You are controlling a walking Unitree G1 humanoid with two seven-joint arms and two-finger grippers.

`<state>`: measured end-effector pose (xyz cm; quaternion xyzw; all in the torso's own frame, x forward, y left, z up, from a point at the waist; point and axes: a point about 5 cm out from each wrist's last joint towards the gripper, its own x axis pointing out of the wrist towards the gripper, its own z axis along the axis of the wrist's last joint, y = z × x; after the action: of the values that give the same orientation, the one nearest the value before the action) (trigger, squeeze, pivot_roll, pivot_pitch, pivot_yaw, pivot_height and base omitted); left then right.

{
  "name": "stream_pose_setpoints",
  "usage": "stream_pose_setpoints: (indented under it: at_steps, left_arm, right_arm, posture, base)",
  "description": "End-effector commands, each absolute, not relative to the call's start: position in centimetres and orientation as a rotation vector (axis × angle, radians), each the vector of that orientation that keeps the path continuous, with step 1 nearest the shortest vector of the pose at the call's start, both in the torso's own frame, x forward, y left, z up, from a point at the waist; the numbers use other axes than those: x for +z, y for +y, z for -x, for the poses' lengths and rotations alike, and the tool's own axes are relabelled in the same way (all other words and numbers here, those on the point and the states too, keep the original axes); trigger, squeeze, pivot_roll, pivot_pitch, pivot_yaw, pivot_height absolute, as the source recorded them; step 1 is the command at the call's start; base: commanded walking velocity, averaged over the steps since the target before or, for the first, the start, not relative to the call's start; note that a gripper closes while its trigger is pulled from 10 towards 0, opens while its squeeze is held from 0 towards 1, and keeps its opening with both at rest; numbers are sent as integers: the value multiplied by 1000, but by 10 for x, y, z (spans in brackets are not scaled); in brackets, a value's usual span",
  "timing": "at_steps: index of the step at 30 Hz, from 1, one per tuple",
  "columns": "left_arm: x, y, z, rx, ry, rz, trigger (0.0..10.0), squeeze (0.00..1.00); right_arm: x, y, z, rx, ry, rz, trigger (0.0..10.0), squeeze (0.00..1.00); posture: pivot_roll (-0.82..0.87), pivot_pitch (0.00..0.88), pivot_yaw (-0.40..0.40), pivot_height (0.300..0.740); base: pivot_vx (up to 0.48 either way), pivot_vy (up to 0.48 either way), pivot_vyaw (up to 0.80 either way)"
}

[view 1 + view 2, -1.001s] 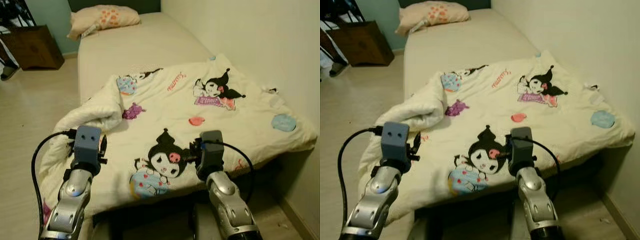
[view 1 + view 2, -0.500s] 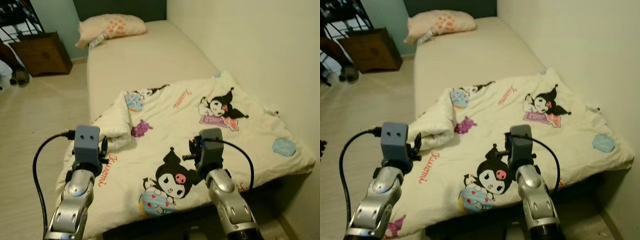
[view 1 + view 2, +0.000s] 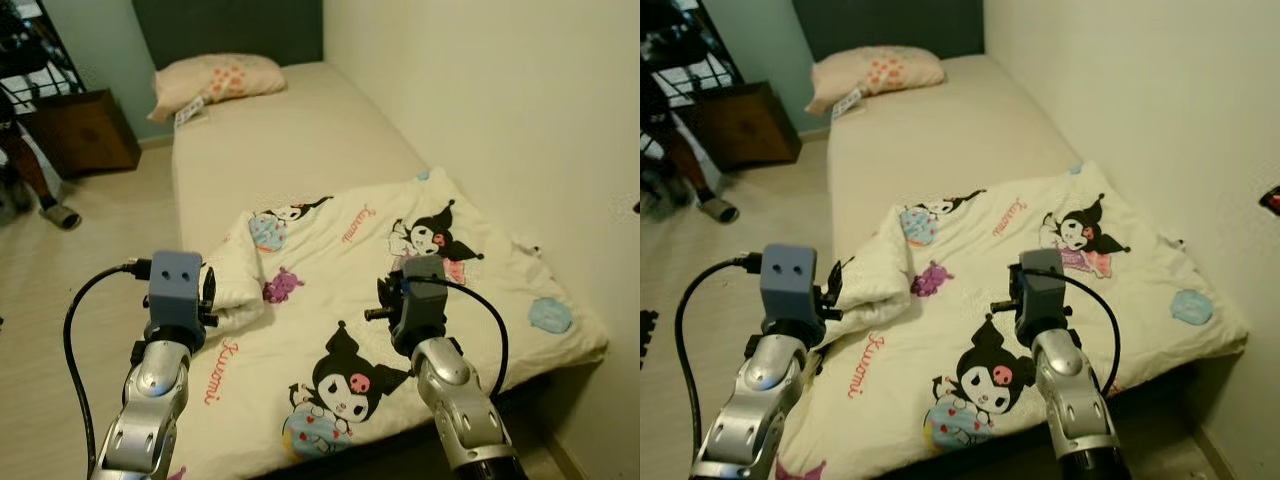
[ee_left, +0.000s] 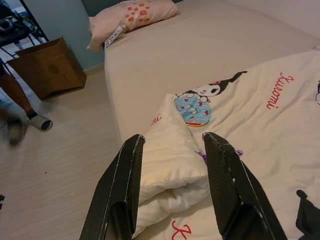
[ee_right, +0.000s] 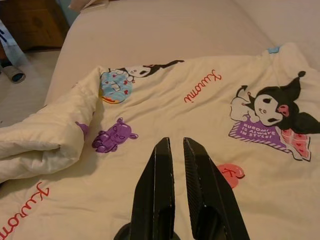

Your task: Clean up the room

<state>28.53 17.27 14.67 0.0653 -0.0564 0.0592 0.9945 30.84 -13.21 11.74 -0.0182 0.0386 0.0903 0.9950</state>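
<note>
A cream blanket (image 3: 400, 290) printed with cartoon figures lies rumpled over the near half of the bed (image 3: 290, 130). Its left corner is folded back into a thick roll (image 4: 170, 160). My left gripper (image 4: 174, 137) hovers open above that roll, one finger on each side and nothing between them. My right gripper (image 5: 175, 143) is shut on nothing and hangs over the flat middle of the blanket, near a purple bear print (image 5: 114, 136). Both arms reach forward over the bed's foot, the left wrist (image 3: 176, 295) and the right wrist (image 3: 420, 300).
A pink-spotted pillow (image 3: 215, 78) lies at the head of the bed. The wall (image 3: 500, 100) runs along the bed's right side. On the floor to the left stand a brown box (image 3: 80, 130) and a black rack (image 3: 680, 60). A person's leg and slipper (image 3: 55, 208) are beside them.
The whole view has drawn back and risen, so more of the bed and floor shows. A person's leg has come into view at the left. Both arms hold much the same pose.
</note>
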Motion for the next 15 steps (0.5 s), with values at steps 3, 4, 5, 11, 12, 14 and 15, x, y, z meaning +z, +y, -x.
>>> stream_pose_setpoints:
  at_steps: [3,4,5,11,12,14,15]
  left_arm:
    - [136,176,-282,130,-68,-136,10000,0]
    - [127,178,-278,122,-27,-149,10000,0]
    - [127,178,-278,122,-27,-149,10000,0]
    - [114,184,-270,99,24,-180,10000,0]
    - [113,185,-269,100,34,-179,10000,0]
    - [111,185,-267,100,43,-175,10000,0]
    - [110,185,-266,99,49,-172,10000,0]
  right_arm:
    - [112,-129,-306,202,95,30,10000,0]
    - [104,-127,-304,214,125,64,10000,0]
    - [104,-127,-304,214,125,64,10000,0]
    - [90,-126,-296,221,177,98,10000,0]
    - [88,-128,-296,212,185,94,10000,0]
    - [87,-129,-295,208,190,88,10000,0]
    - [87,-129,-296,208,193,83,10000,0]
  posture:
    - [-80,105,56,740]
    - [-80,105,56,740]
    - [-80,105,56,740]
    - [-73,99,47,740]
    - [-72,98,44,740]
    - [-70,96,41,740]
    - [-70,96,41,740]
  base:
    - [0,0,0]
    - [0,0,0]
    - [0,0,0]
    - [0,0,0]
    - [0,0,0]
    - [0,0,0]
    - [0,0,0]
